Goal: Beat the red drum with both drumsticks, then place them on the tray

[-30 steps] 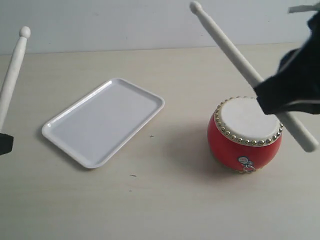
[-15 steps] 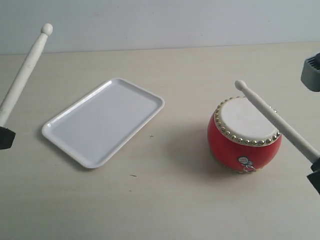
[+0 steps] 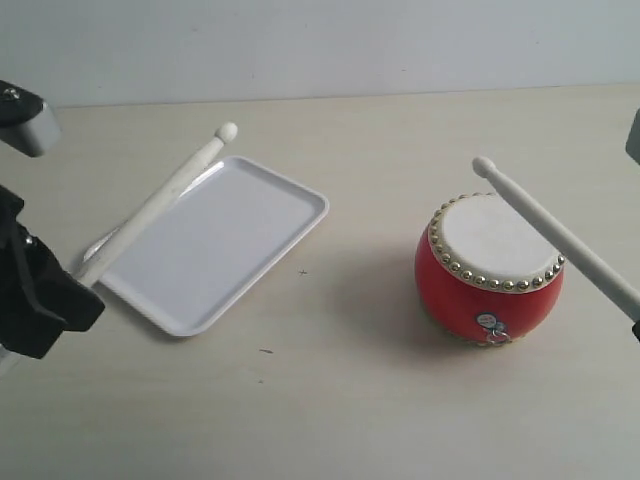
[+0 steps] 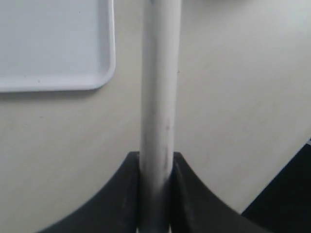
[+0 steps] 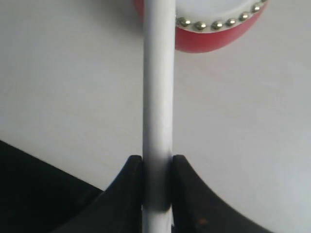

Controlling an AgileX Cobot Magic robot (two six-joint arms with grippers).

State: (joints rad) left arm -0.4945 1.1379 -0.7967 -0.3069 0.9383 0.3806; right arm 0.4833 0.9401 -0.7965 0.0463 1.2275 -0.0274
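Tabletop (image 3: 330,400) front first: the left tool (image 4: 156,162) is clamped on the left drumstick (image 3: 160,200). That stick stood tall a moment ago. Now it has swung down and leans low over the tray (image 3: 235,250). Further back on the right sits the red drum (image 3: 490,290). The right tool (image 5: 157,167) is clamped on the right drumstick (image 3: 550,235), which has come down and is held above the drum's white top. The beating doesn't look finished, so putting the sticks on the tray comes later.
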